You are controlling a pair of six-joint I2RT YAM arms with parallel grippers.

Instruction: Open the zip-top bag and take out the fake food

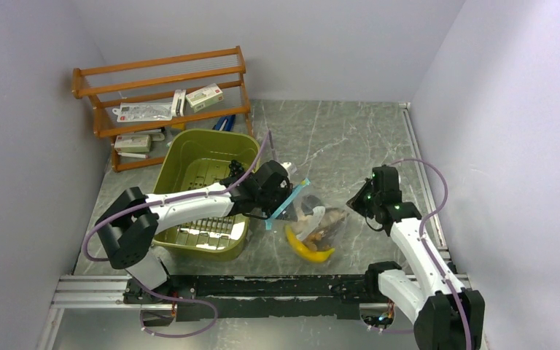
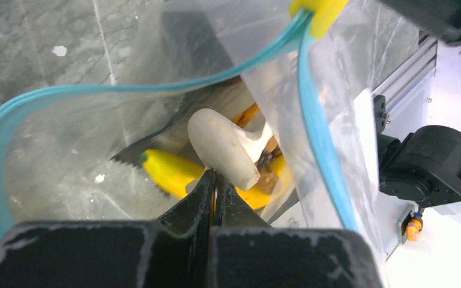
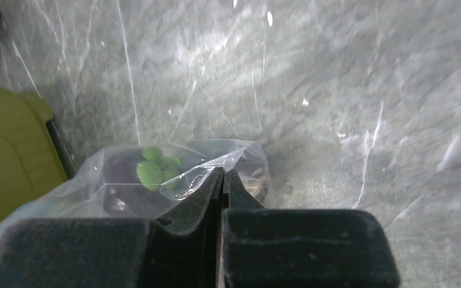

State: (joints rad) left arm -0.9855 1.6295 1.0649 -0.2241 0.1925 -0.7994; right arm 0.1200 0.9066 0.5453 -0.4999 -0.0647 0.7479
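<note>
The zip-top bag (image 1: 319,219) lies between both grippers, its teal zip strip (image 1: 286,203) on the left and a yellow slider (image 2: 318,8) at one end. Its mouth gapes open in the left wrist view (image 2: 66,150). Inside it are fake food pieces: a yellow banana (image 1: 310,251), a white mushroom (image 2: 225,147), a grey fish (image 2: 150,147) and a dark purple eggplant (image 3: 150,171) with green leaves. My left gripper (image 1: 278,195) is shut on the bag's plastic near the mouth (image 2: 215,179). My right gripper (image 1: 353,204) is shut on the bag's far corner (image 3: 222,174).
An olive-green basket (image 1: 204,186) stands just left of the bag, under the left arm. A wooden rack (image 1: 164,95) with packets is at the back left. A metal rail (image 1: 262,286) runs along the near edge. White walls close in on both sides.
</note>
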